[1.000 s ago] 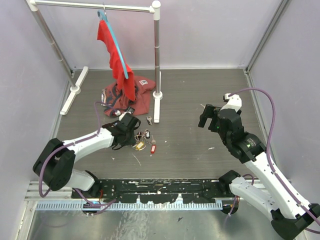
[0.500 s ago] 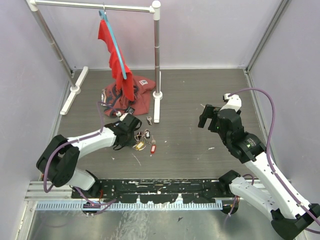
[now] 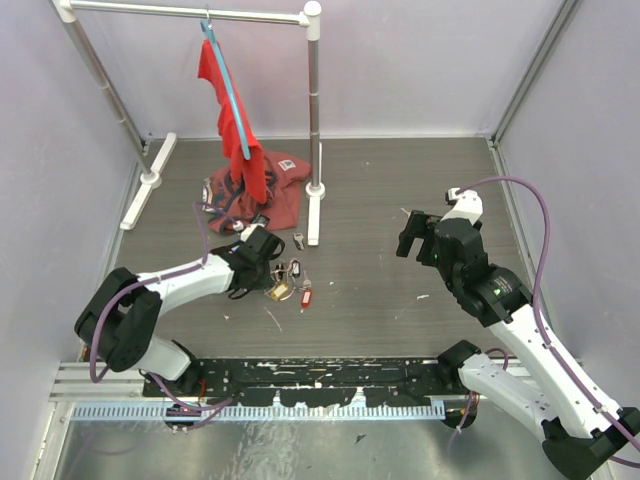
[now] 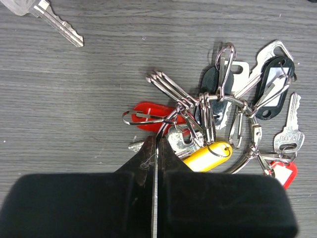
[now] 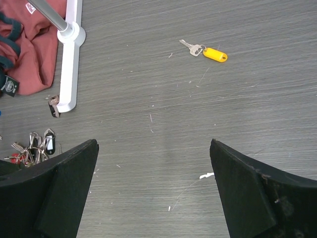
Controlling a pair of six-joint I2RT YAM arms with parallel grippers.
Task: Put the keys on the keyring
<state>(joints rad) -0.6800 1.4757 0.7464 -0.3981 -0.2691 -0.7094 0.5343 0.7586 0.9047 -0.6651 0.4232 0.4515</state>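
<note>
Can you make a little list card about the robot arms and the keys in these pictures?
left gripper: shut, pinching the thin wire of the keyring
right gripper: open, empty, held above the table
keys: a tangled bunch with red, yellow and black tags, right by the left gripper
yellow-tagged key: lies alone, far from the bunch
silver key: lies apart from the bunch
</note>
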